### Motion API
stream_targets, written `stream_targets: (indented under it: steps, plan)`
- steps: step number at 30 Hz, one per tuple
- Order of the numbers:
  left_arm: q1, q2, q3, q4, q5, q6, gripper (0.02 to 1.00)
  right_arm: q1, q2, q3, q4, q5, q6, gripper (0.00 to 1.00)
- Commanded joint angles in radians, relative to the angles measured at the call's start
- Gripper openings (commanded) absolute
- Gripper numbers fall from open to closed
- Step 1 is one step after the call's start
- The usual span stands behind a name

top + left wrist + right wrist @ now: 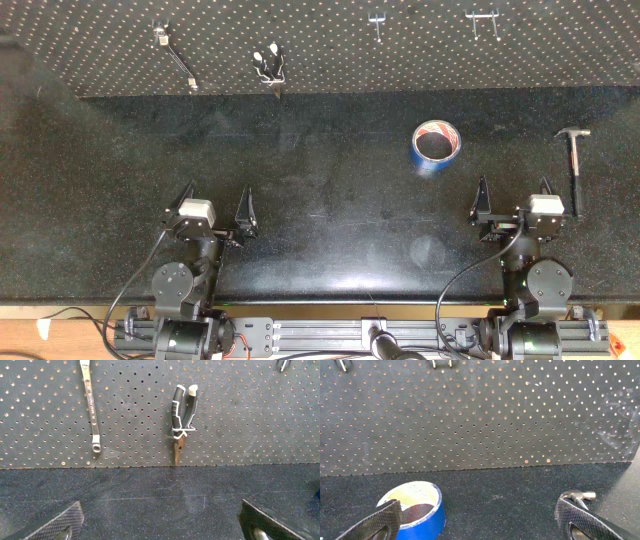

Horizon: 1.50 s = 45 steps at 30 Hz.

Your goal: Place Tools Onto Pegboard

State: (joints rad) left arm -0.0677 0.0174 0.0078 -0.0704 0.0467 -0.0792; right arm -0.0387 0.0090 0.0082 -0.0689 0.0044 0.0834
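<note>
Found wrench [175, 55] and pliers [270, 68] hung on the pegboard [330, 50] behind the tabletop's [320, 190] far edge. Saw tape roll [437, 143] lying right of centre, hammer [573, 165] along the right edge. Noted left gripper [217, 192] and right gripper [513, 185] near the front edge, fingers apart, holding nothing

Between the left gripper [215, 208] and the pegboard [320, 40], an open stretch of dark table [320, 190] is left, so a straight path to the board is offered. The board's left part is taken up by a hanging wrench [176, 58] and pliers [270, 68]. Farther right, a hook [377, 22] and a second hook [482, 20] are left free. Ahead of the right gripper [512, 200], passage is narrowed by the tape roll [437, 143] on its left and the hammer [574, 165] lying just beside its right finger.
</note>
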Motion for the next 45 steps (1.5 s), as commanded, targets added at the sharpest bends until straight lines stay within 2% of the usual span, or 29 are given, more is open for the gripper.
stream_targets:
  steps: [1,14,19,21,24,27,30,32,37,38,40,45]
  plan:
    - [0.002,-0.014,-0.002,-0.007,0.011,0.013,0.996,-0.006,-0.004,-0.003,-0.005,-0.006,-0.014,1.000]
    - [0.002,-0.014,-0.002,-0.007,0.011,0.013,0.996,-0.006,-0.004,-0.003,-0.004,0.010,-0.014,1.000]
    - [0.002,-0.014,-0.002,-0.007,0.011,0.013,0.996,-0.006,-0.004,-0.001,-0.002,-0.024,0.002,0.998]
    - [0.002,-0.014,-0.002,-0.007,0.011,0.013,0.996,-0.006,-0.003,0.092,-0.091,-0.103,0.047,0.993]
    - [0.002,-0.014,-0.002,-0.007,0.011,0.013,0.996,-0.006,0.053,0.302,-0.387,-0.108,0.157,0.976]
    - [0.002,-0.014,-0.002,-0.007,0.011,0.013,0.996,-0.006,0.205,0.445,-0.420,-0.216,0.154,0.976]
    - [0.002,-0.014,-0.002,-0.007,0.011,0.013,0.996,-0.006,0.543,0.546,-0.423,-0.389,0.159,0.976]
    - [0.002,-0.014,-0.002,-0.007,0.011,0.013,0.996,-0.006,0.764,0.615,-0.423,-0.406,0.171,0.976]
    - [0.002,-0.014,-0.002,-0.007,0.011,0.013,0.996,0.067,1.305,0.868,-0.417,-0.405,0.094,0.976]
    - [0.002,-0.014,-0.002,-0.007,0.011,0.013,0.996,0.092,1.373,0.919,-0.417,-0.375,0.087,0.976]
    - [0.002,-0.014,-0.002,-0.007,0.011,0.013,0.996,0.143,1.479,1.011,-0.454,-0.256,0.087,0.976]
    - [0.002,-0.014,-0.002,-0.007,0.011,0.013,0.996,0.214,1.569,1.090,-0.478,-0.172,0.050,0.976]
